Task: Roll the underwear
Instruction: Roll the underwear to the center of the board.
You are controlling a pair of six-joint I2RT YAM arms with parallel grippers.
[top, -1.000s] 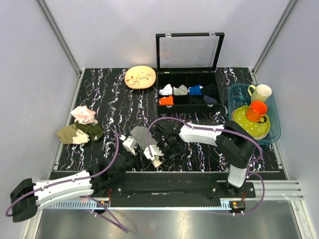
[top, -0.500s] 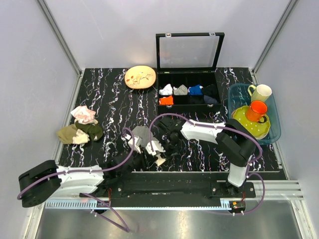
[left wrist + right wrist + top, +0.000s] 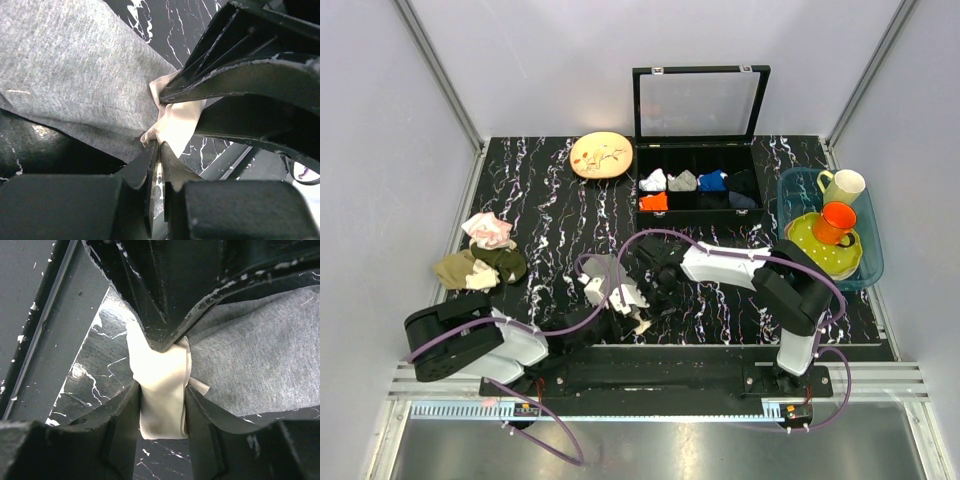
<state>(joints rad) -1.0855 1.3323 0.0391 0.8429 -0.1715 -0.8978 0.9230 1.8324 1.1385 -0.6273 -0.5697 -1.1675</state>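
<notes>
The underwear [image 3: 604, 270] is a small grey cloth lying near the table's front edge, its cream edge [image 3: 640, 322] toward the rail. In the left wrist view the grey cloth [image 3: 75, 75] spreads up and left. My left gripper [image 3: 159, 144] is shut on the cream edge [image 3: 175, 125]. In the right wrist view my right gripper [image 3: 161, 387] is part open around the folded cream band [image 3: 161, 400], with grey cloth [image 3: 250, 365] to the right. The two grippers meet tip to tip at that edge, left gripper [image 3: 628, 308] and right gripper [image 3: 648, 298].
An open black compartment box [image 3: 697, 205] with rolled cloths stands at the back. A plate [image 3: 601, 155] lies left of it. A blue bin [image 3: 868, 262] with cups is at the right. Pink-and-white cloth [image 3: 488, 230] and olive and tan cloths [image 3: 480, 268] lie left.
The left arm has folded, its elbow swinging right toward the table. Both grippers stay together on the cream edge, and the cloth has shifted slightly.
</notes>
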